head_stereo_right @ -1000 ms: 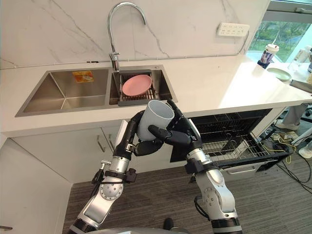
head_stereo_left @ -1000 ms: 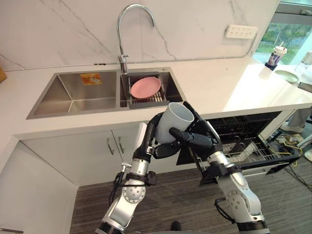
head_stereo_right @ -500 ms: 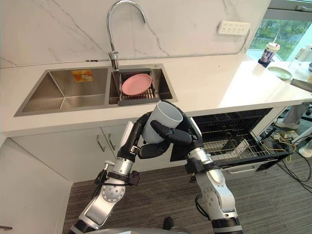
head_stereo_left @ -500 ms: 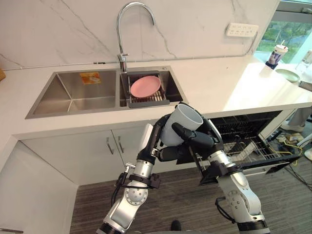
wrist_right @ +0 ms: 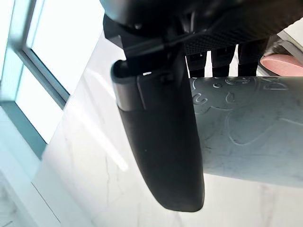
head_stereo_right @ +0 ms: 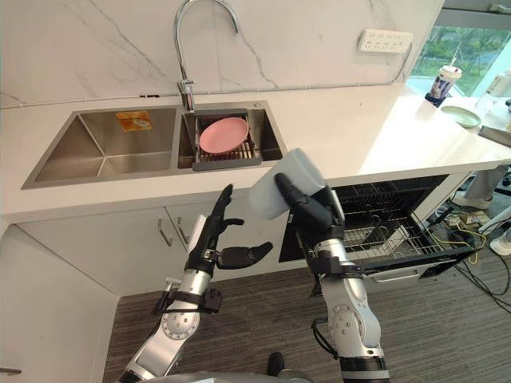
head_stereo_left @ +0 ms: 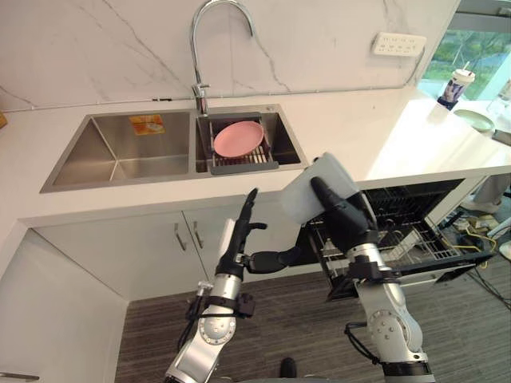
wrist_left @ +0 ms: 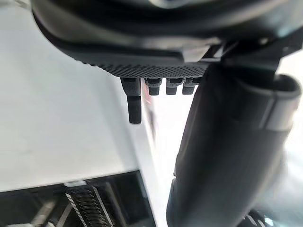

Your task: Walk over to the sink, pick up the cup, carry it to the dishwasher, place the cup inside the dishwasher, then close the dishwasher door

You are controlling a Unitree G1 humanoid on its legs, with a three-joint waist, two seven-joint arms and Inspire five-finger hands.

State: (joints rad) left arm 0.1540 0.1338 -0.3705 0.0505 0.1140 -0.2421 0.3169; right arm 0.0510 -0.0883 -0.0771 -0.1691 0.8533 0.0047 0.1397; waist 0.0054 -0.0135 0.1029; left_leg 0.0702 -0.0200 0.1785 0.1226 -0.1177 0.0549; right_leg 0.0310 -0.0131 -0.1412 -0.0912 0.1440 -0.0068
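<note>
**Now the cup rides in my right hand alone**

Half a second ago both my hands cradled the cup (head_stereo_left: 306, 195) in front of the counter (head_stereo_left: 375, 136). Since then my left hand (head_stereo_left: 236, 246) has let go and dropped away: it hangs below the cup with fingers straight and thumb out, holding nothing. My right hand (head_stereo_left: 351, 227) has taken the full load, thumb laid across the cup's side and fingers curled behind it, as my right wrist view confirms. The cup has also tipped over, its mouth turned away from my eyes, and it sits higher and further right, just off the counter's front edge.

I judge the handover done and the carry begun. What is left is to swing right and down into the dishwasher (head_stereo_left: 403, 209), whose door (head_stereo_left: 447, 263) lies open with the wire rack (head_stereo_left: 399, 243) drawn out.

The counter is pale stone under a marbled wall. The double sink (head_stereo_left: 120, 159) holds a pink plate (head_stereo_left: 238, 138) in a drainer beneath the tap (head_stereo_left: 211, 32). Far right stand a drink (head_stereo_left: 455, 86) and a bowl (head_stereo_left: 477, 120), well clear. The floor (head_stereo_left: 295, 319) is dark wood.
</note>
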